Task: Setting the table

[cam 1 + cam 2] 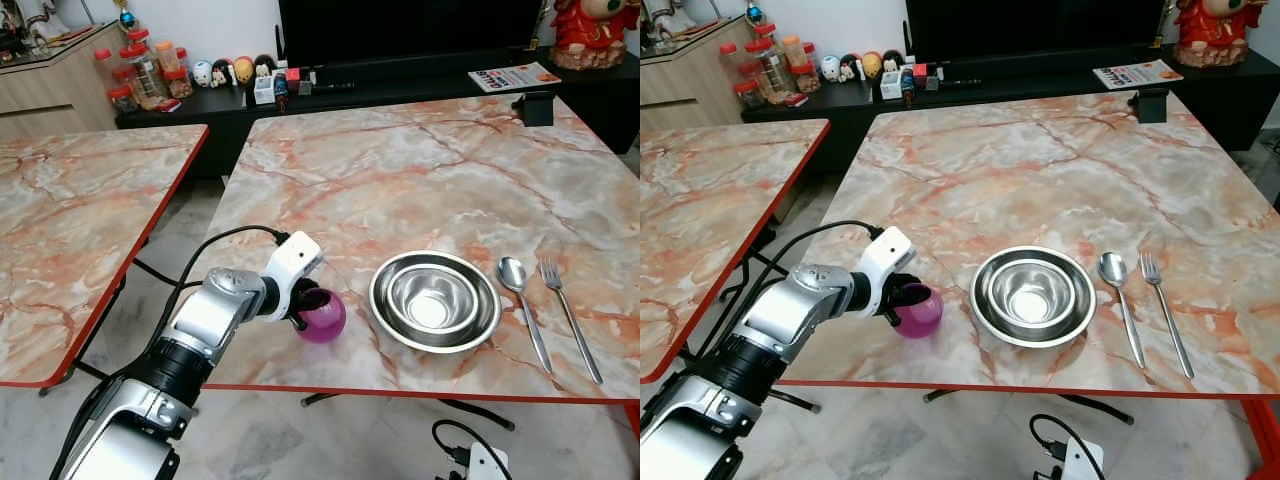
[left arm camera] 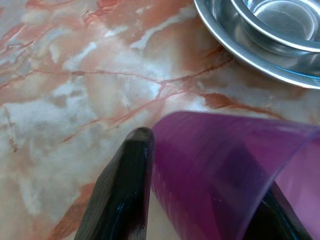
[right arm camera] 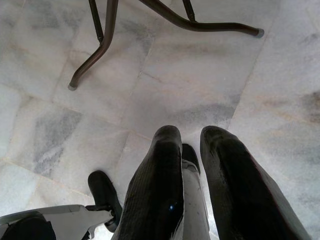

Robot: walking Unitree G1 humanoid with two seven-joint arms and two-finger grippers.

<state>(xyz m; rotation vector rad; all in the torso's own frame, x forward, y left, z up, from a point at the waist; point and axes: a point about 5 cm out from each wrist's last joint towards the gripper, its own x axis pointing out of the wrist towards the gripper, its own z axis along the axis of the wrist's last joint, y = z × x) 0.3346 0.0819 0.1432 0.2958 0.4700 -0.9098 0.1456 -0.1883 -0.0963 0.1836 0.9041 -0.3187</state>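
Left gripper (image 1: 312,305), fingers clasping the purple cup (image 1: 322,316), places it left of nested steel bowls (image 1: 435,300); right gripper (image 3: 192,150) idle, fingers apart.

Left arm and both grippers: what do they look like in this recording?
The left arm has silver metal links, black joints, a white wrist housing and a looping black cable. The left gripper and the right gripper each have two long, glossy black fingers with rounded tips.

A black TV stand (image 1: 400,90) behind the marble tables carries red-lidded jars (image 1: 140,70), small figurines (image 1: 235,70) and what looks like a magazine (image 1: 514,76). A red ornament (image 1: 590,30) sits at its far end.
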